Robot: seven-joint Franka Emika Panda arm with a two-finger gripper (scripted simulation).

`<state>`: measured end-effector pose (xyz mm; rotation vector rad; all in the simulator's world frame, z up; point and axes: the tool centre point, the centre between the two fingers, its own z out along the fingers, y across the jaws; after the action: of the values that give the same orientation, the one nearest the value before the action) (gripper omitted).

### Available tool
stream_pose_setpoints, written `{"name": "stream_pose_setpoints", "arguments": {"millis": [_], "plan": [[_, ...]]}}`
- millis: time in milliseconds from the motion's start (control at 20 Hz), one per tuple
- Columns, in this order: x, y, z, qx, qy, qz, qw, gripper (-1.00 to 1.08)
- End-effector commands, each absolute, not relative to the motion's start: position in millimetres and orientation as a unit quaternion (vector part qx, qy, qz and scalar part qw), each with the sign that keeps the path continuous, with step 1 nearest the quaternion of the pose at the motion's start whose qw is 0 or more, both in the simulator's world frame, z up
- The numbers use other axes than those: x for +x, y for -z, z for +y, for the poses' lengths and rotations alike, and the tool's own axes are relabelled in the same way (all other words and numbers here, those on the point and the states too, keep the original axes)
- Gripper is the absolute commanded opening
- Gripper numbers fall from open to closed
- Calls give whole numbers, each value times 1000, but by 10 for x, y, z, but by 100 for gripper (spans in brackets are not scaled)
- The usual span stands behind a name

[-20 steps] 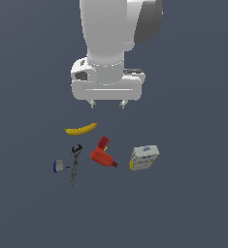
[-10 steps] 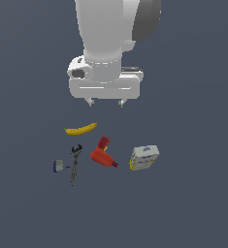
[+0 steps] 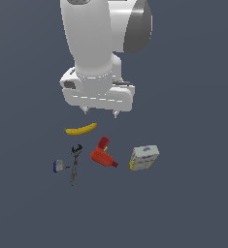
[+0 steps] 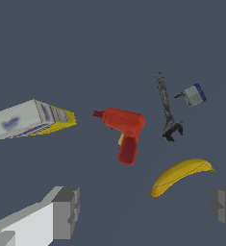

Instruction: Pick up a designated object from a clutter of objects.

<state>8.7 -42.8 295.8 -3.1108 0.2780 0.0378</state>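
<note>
The designated object [image 3: 58, 166] is a tiny grey item with a dark blue rim, at the exterior view's left of the clutter, beside the dark wrench [image 3: 75, 163]. In the wrist view the designated object [image 4: 194, 94] lies just past the wrench [image 4: 166, 107]. My gripper [image 3: 101, 112] hangs open well above the yellow banana [image 3: 81, 129], holding nothing. Its two fingers [image 4: 65, 212] stand wide apart in the wrist view, with the banana [image 4: 181, 174] between them and nearer the other finger.
A red power drill [image 3: 103, 153] lies in the middle of the group, seen also as the drill [image 4: 124, 132] from the wrist. The white-and-yellow box [image 3: 144, 157] sits at the exterior view's right; the box [image 4: 29, 119] shows in the wrist view too.
The arm has shifted slightly toward the exterior view's left. The objects have not moved, and the gripper stays open.
</note>
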Motion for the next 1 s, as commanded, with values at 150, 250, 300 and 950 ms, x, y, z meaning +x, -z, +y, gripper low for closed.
{"name": "stream_pose_setpoints", "arguments": {"millis": [150,250,300,950], "plan": [[286,-2699,-657,-986,-12,166,15,100],[370,-2572,-769,-979,-13,201,17,100],[413,-2501,-832,-975,-13,221,18,100],[797,-1454,-1754,-885,-9,464,15,100]]}}
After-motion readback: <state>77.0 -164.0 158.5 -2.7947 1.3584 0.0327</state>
